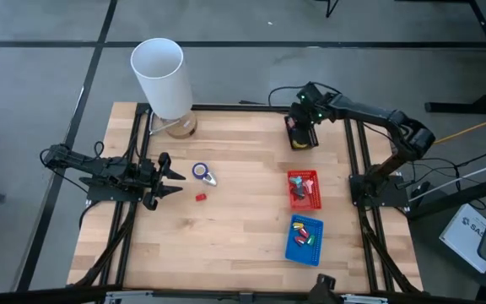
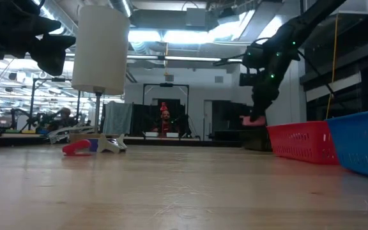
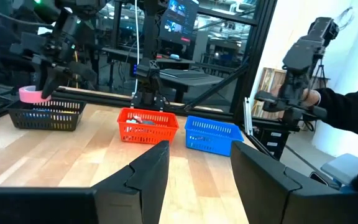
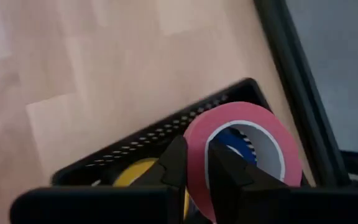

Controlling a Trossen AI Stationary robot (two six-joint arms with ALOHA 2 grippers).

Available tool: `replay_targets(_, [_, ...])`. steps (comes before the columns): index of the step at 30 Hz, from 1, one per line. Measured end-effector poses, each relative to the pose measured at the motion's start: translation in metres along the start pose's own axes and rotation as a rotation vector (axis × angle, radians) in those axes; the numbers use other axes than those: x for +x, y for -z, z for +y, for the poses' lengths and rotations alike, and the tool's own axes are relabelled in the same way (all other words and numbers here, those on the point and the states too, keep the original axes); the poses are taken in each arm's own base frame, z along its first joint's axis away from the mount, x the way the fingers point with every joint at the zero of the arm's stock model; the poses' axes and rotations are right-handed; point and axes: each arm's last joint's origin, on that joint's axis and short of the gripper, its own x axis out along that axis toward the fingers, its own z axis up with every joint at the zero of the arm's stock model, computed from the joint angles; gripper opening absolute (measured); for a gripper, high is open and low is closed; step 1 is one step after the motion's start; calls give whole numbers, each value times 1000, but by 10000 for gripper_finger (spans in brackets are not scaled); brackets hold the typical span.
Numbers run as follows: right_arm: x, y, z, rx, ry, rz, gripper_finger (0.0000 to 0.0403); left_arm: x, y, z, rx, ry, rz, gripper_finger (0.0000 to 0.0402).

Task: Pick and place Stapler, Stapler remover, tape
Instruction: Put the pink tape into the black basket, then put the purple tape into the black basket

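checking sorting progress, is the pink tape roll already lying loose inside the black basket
No: the right gripper holds the pink tape roll pinched by its wall above the black basket.

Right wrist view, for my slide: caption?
Right gripper pinches pink tape roll above black mesh basket holding yellow and blue rolls.

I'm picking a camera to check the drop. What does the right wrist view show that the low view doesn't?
Only the right wrist view: the yellow tape and blue tape inside the black basket under the pink tape. Only the low view: the red basket, blue basket and white cylinder. Both: the right gripper shut on the pink tape.
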Motion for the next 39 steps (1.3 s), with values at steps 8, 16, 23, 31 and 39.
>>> replay_targets(8, [12, 22, -11, 106, 20, 1, 43, 0, 0, 0, 0, 0, 0, 169])
replay_targets(16, [20, 29, -10, 103, 33, -32, 54, 0, 0, 0, 0, 0, 0, 169])
replay_targets(23, [20, 29, -9, 130, 32, -29, 96, 0, 0, 0, 0, 0, 0, 169])
replay_targets(31, [20, 31, -10, 183, 81, 13, 183, 0, 0, 0, 0, 0, 0, 169])
replay_targets(39, [16, 30, -9, 173, 133, 35, 263, 0, 0, 0, 0, 0, 0, 169])
